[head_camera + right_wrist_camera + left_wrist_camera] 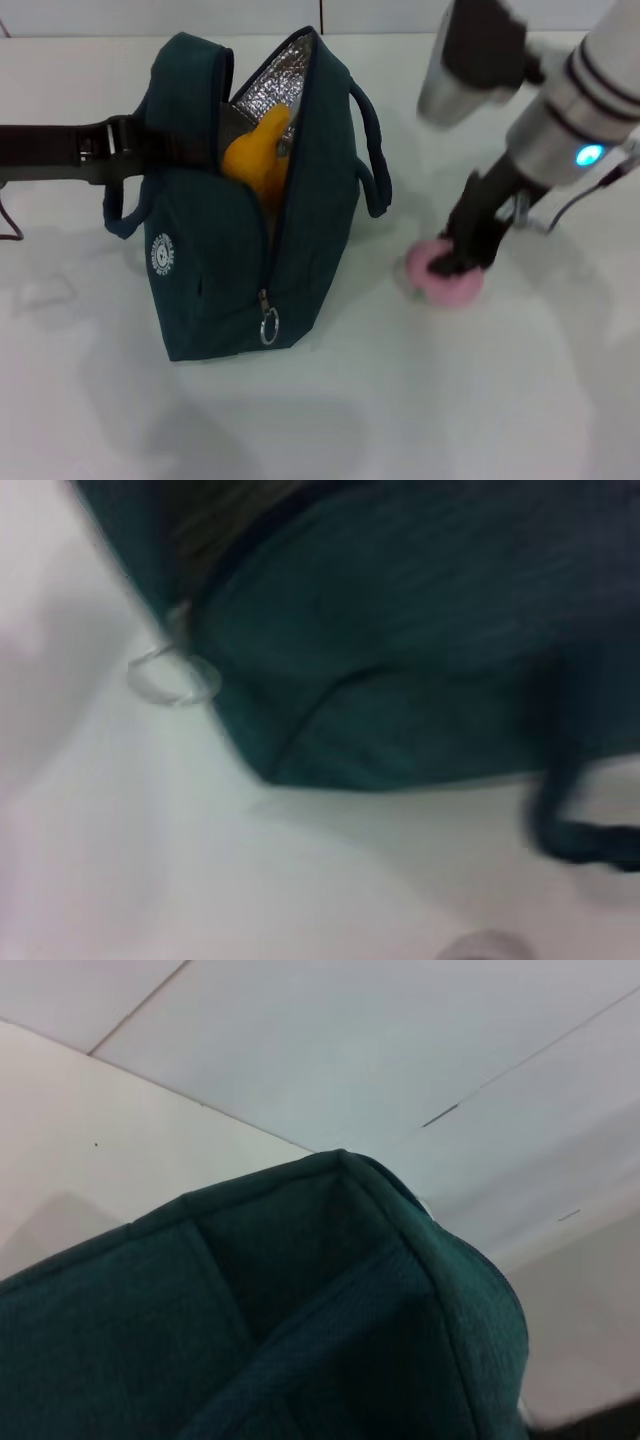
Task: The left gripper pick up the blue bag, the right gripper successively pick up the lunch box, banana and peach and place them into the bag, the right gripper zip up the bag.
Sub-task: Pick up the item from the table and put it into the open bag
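Observation:
The blue bag stands open on the white table, showing its silver lining. The banana sticks up inside the bag's mouth. The lunch box is not in view. My left gripper reaches in from the left and is shut on the bag's left side near the handle. The left wrist view shows the bag's fabric. The peach lies on the table to the right of the bag. My right gripper is down on top of the peach. The right wrist view shows the bag's side.
The zip pull ring hangs at the bag's front lower corner and also shows in the right wrist view. A bag handle loops out towards the right arm. The white table extends in front.

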{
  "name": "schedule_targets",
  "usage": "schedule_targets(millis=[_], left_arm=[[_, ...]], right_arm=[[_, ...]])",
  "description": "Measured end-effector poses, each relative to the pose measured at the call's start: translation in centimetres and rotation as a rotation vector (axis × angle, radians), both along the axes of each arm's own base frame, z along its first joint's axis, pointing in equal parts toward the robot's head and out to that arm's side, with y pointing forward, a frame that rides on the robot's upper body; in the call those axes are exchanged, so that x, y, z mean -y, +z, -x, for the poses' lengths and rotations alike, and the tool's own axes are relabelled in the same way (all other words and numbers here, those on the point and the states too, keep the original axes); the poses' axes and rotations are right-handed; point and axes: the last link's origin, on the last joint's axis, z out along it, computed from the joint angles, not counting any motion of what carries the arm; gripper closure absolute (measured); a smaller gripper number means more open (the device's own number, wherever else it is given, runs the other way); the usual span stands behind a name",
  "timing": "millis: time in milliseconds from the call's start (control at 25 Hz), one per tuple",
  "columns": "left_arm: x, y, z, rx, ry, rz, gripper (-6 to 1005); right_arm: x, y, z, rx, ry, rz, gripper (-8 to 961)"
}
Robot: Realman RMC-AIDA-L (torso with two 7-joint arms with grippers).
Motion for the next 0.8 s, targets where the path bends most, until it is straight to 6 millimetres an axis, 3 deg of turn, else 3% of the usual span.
schedule_targets(millis=[80, 240, 320, 400, 600, 800], left_arm=[[0.1, 0.0, 0.1, 0.001, 0.004, 0.000, 964], [0.2, 0.0, 0.1, 0.003, 0.005, 0.003, 964], [0.2, 0.0, 0.1, 0.003, 0.003, 0.003, 964], [0.2, 0.0, 0.1, 0.003, 0.002, 0.003, 964], [0.2, -0.2, 0.0, 0.008, 0.000, 0.006, 964], [0.0, -0.3, -0.2, 0.016, 0.009, 0.012, 964]], right_arm=[[-0.9, 1.9, 0.6, -0.047, -0.008, -0.062, 681], [-2.7, 8.6, 2.5, -0.274, -0.020, -0.252, 698], [-2.8, 10.9, 3.4, -0.420, 0.008, -0.314, 707], [-2.7, 11.9, 4.0, -0.548, 0.048, -0.328, 715], [-2.4, 10.9, 4.7, -0.702, 0.106, -0.273, 741], [-2.7, 8.1, 5.0, -0.811, 0.131, -0.191, 789]])
